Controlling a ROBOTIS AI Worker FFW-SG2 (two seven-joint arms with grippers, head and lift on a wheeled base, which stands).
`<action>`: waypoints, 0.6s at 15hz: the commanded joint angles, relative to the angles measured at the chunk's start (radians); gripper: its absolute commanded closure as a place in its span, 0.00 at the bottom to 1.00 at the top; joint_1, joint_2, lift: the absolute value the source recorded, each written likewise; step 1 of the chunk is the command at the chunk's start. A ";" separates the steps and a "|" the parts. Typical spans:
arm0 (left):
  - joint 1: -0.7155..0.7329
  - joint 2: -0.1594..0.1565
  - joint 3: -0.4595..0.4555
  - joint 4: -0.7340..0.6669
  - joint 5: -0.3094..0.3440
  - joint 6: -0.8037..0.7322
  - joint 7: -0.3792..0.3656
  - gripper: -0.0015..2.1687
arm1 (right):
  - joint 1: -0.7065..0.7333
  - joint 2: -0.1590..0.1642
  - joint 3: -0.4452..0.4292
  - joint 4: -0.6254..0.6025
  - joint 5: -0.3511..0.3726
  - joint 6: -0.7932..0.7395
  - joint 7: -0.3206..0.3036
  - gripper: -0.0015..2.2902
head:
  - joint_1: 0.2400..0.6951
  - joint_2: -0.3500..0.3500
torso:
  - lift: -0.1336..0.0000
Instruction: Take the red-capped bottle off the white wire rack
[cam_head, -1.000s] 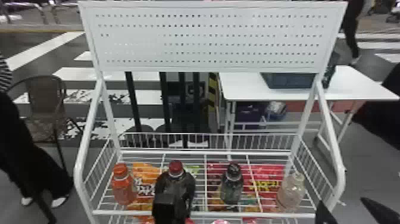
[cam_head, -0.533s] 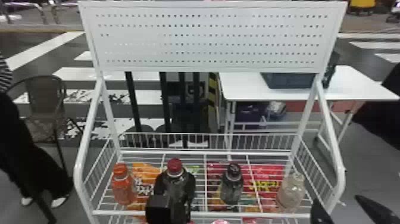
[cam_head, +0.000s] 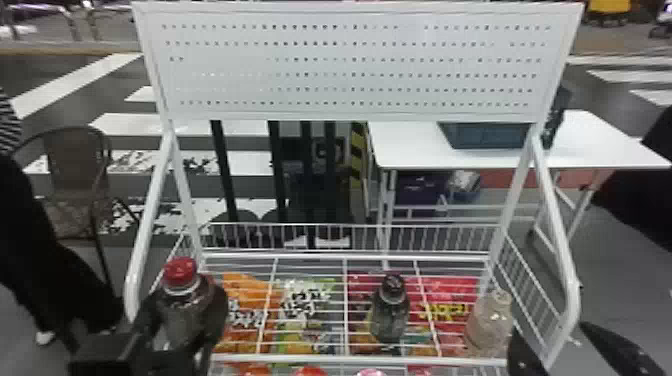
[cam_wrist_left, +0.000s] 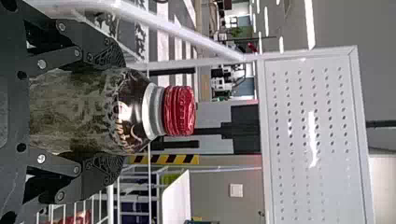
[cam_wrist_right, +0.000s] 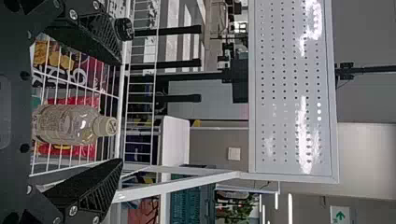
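While the dark bottle (cam_head: 390, 312) and the clear bottle (cam_head: 490, 325) have stayed where they stood on the rack (cam_head: 149, 220), the red-capped bottle (cam_head: 185, 307) has gone from the left-centre of the shelf to its left end, in front of the left upright. Its cap also looks bigger and a little higher in the head view, so I judge that I have lifted it and brought it towards me. That makes the picking done, and most of the removal too; what I need next is to bring it out past the front rail (cam_head: 350, 359) and the side frame without a knock. I cannot see its base, so I can't tell how much room is under it. From the head I get its place against the rack; from the left wrist I get the hold itself: my left gripper (cam_wrist_left: 116, 113) has the bottle clasped by the body, a finger pressed to either side, the cap free beyond the tips. My right gripper (cam_wrist_right: 120, 111) is spread wide and empty. Its wrist view sets the clear bottle between the fingers, yet the head view puts that gripper just to the right of it, so I take it as not around the bottle.
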 joint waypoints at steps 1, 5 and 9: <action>0.076 0.000 0.129 -0.073 0.054 0.007 -0.034 0.66 | -0.008 0.001 0.013 0.006 0.008 0.001 0.000 0.07 | 0.57 0.50 | 1.00; 0.149 -0.012 0.305 -0.119 0.152 0.022 -0.127 0.66 | -0.013 0.001 0.020 0.009 0.015 0.001 0.000 0.07 | 0.57 0.50 | 1.00; 0.139 -0.018 0.359 -0.076 0.181 0.019 -0.140 0.66 | -0.013 0.001 0.023 0.009 0.015 0.001 0.000 0.07 | 0.57 0.50 | 1.00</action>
